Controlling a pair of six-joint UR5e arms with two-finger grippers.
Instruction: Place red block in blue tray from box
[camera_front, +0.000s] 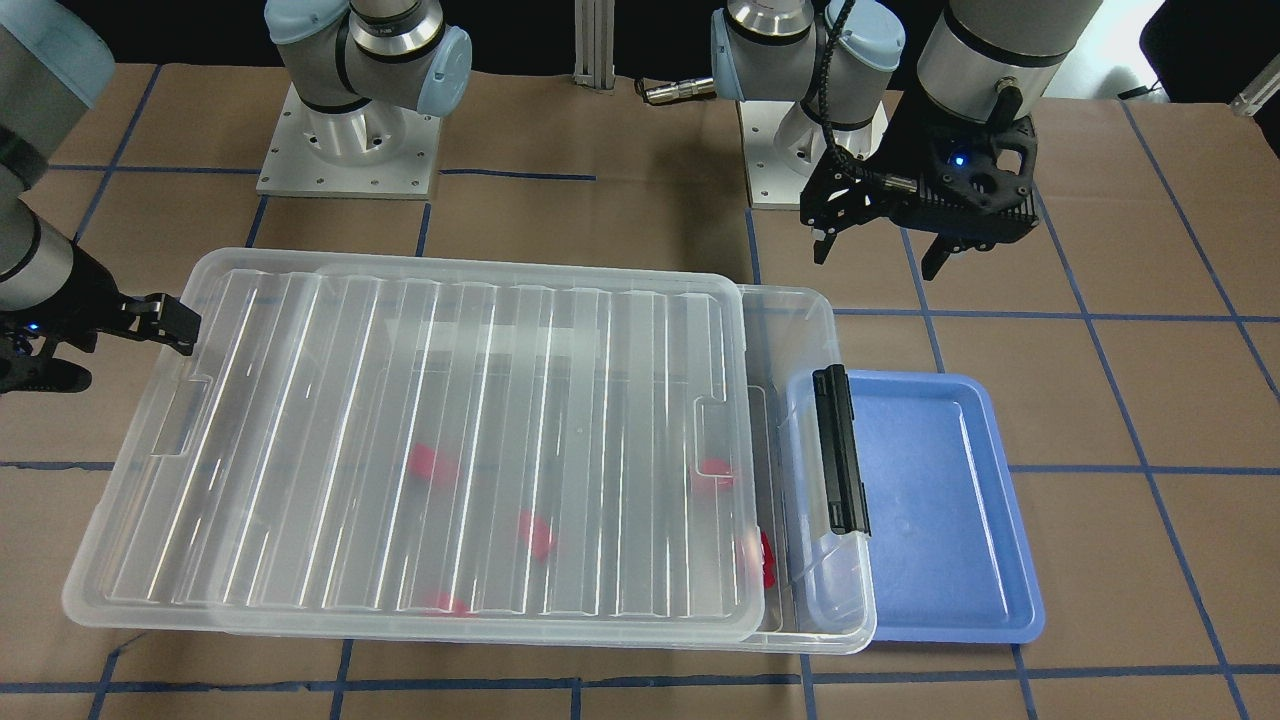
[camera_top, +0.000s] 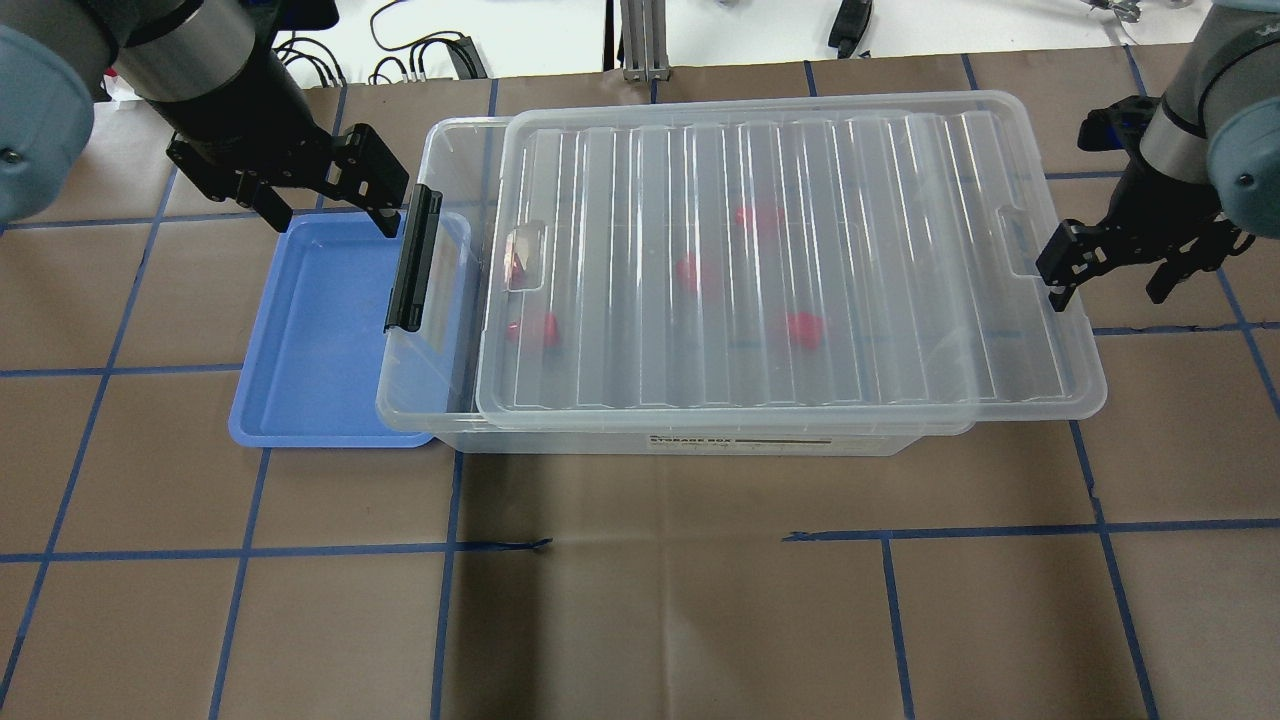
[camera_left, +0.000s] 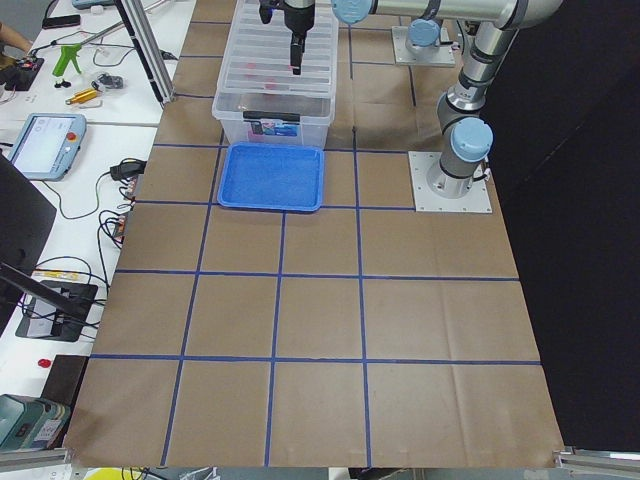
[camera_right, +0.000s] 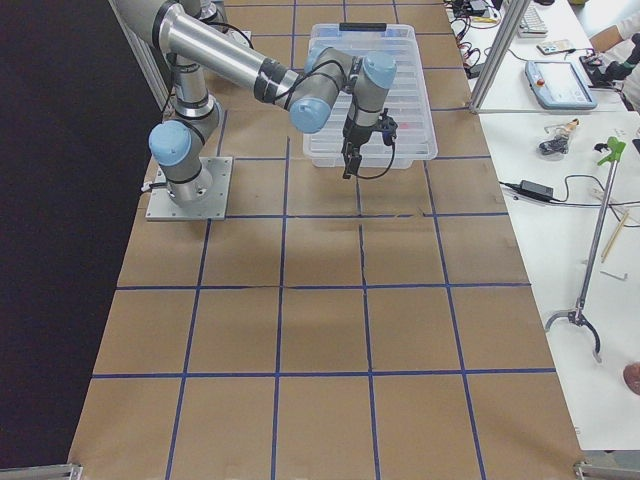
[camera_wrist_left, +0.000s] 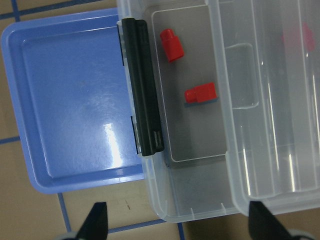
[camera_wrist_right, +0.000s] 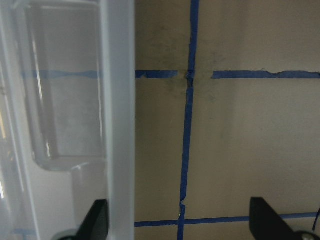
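Observation:
The clear box (camera_top: 680, 440) lies across the table with its ribbed lid (camera_top: 780, 260) slid toward my right, so its left end by the black latch (camera_top: 412, 260) is uncovered. Several red blocks lie inside; two show bare in the left wrist view (camera_wrist_left: 171, 45) (camera_wrist_left: 200, 93), and the others are blurred under the lid (camera_top: 803, 328). The blue tray (camera_top: 310, 330) is empty, tucked partly under the latch end. My left gripper (camera_top: 320, 195) hangs open and empty over the tray's far edge. My right gripper (camera_top: 1110, 275) is open at the lid's right end, with the lid's rim (camera_wrist_right: 120, 100) between its fingers.
The two arm bases (camera_front: 350, 150) (camera_front: 800, 150) stand in front of the box. Blue tape lines grid the brown table. Benches with a tablet, cables and tools (camera_left: 50, 140) run along the far side. Bare table lies in front of the box (camera_top: 640, 600).

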